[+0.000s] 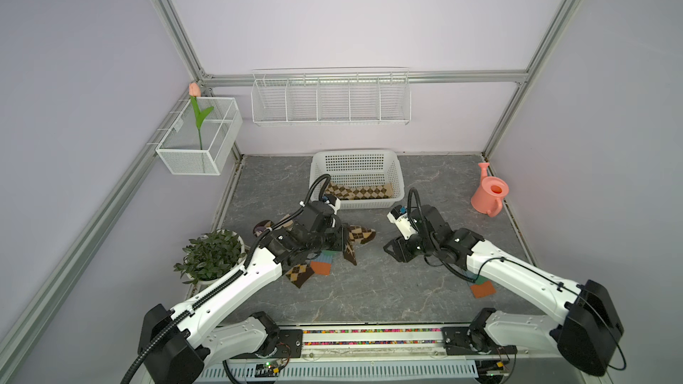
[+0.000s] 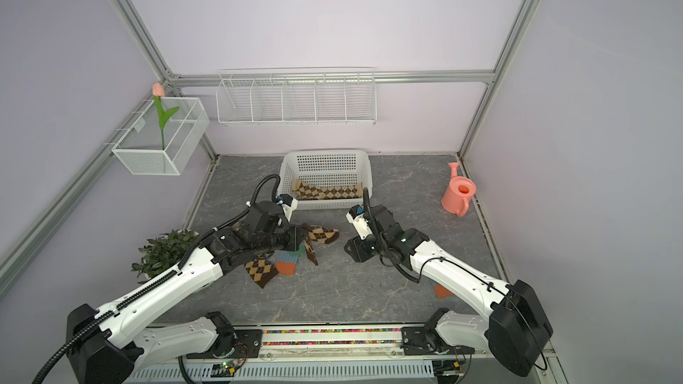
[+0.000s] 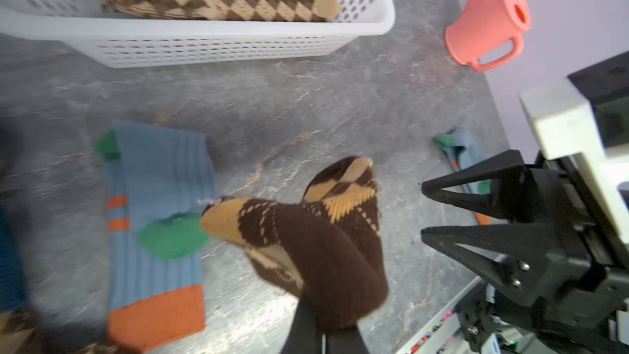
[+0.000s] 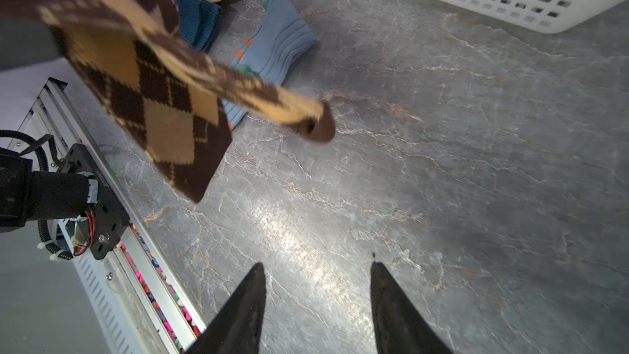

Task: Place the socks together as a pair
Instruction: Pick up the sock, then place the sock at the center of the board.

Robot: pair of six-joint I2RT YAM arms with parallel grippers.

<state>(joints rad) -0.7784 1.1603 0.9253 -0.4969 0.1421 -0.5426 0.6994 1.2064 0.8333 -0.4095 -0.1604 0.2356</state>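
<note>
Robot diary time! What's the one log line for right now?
left tool: shut on dark brown argyle sock | right tool: open, empty | basket: tan argyle socks inside

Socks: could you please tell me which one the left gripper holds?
The dark brown argyle sock, dangling from the left gripper; no gripper touches the others.

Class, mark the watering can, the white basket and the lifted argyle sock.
watering can (image 1: 486,199): in a top view, body.
white basket (image 1: 369,204): in a top view, front wall.
lifted argyle sock (image 3: 333,267): left wrist view, plain brown part.
</note>
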